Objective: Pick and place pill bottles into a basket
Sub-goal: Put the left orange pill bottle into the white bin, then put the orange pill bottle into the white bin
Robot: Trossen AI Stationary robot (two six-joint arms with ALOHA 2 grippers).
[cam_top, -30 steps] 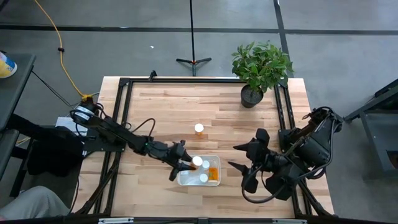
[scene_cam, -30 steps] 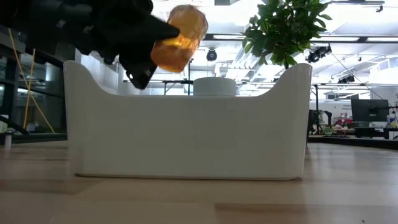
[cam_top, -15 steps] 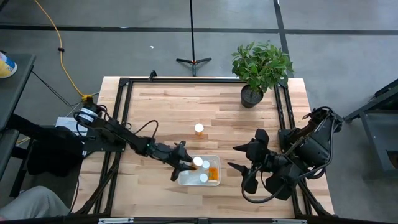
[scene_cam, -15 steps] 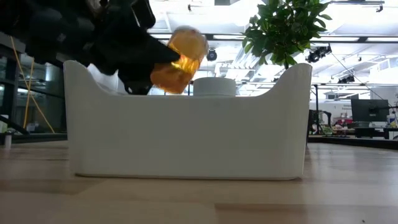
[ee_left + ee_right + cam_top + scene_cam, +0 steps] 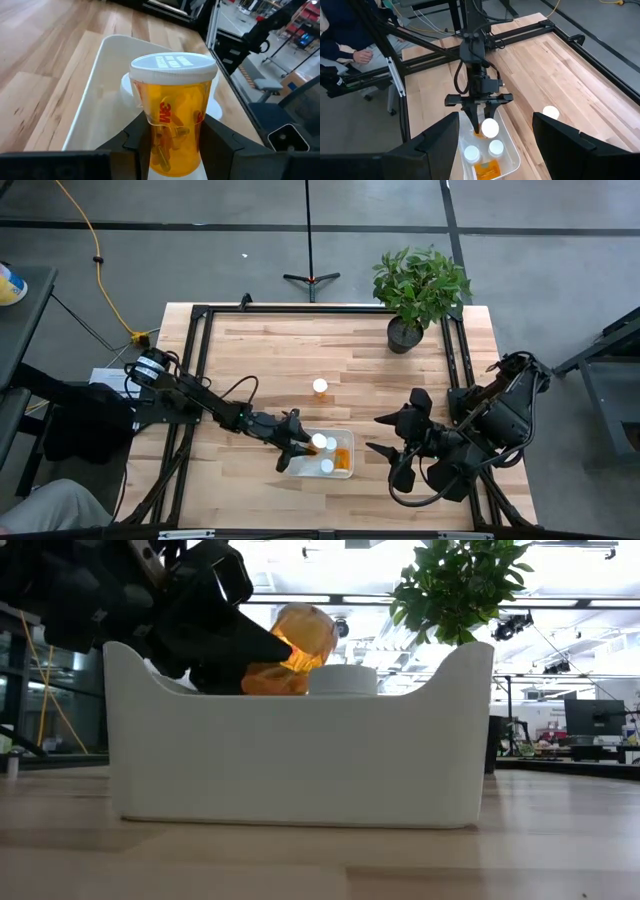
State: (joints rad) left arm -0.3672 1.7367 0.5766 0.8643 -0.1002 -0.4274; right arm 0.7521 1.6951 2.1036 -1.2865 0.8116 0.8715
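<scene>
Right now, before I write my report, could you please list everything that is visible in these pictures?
Basket: one, white, near the table's front edge, between the arms.
Held pill bottle: one, orange, white cap, above the basket's left end.
Upright pill bottles: two, white caps, inside the basket.
Lying pill bottle: one, orange, inside the basket.
Standing pill bottle: one, white cap, on the table behind the basket.
Plant: one, green, dark pot, far right corner.
Table: one, light wood.
Person: one, dark sleeve, beyond the table's left side.
Left gripper: shut on the held pill bottle.
Right gripper: open, right of the basket.
</scene>
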